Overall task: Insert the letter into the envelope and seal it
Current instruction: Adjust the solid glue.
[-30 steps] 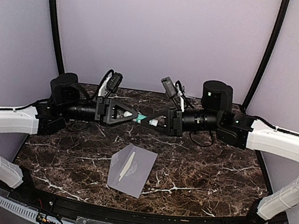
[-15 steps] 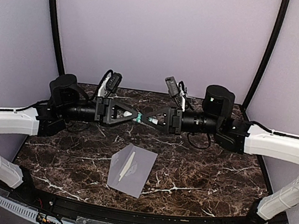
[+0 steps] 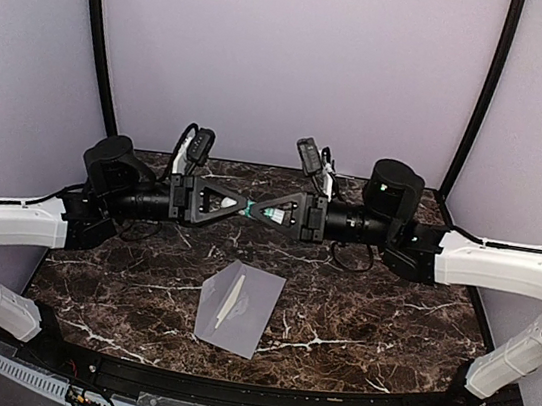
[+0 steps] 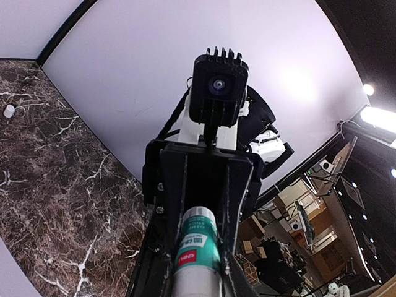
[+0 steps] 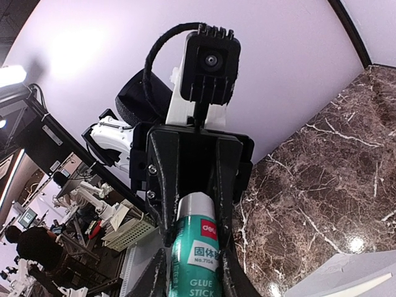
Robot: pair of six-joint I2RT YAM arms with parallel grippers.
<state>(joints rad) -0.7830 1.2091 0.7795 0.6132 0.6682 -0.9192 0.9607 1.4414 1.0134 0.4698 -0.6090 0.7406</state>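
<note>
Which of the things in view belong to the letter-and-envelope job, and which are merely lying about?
Belonging to the job: the envelope, flat on the marble table; the glue stick, held between the left gripper and the right gripper.
Lying about: a small white object on the table; what it is cannot be told.

The bench looks like polished dark stone, white-veined and glossy enough to catch light. Toward its six o'clock, the envelope is smooth matt paper. The glue stick is shiny teal plastic. The left claw and right claw are matt black plastic.
</note>
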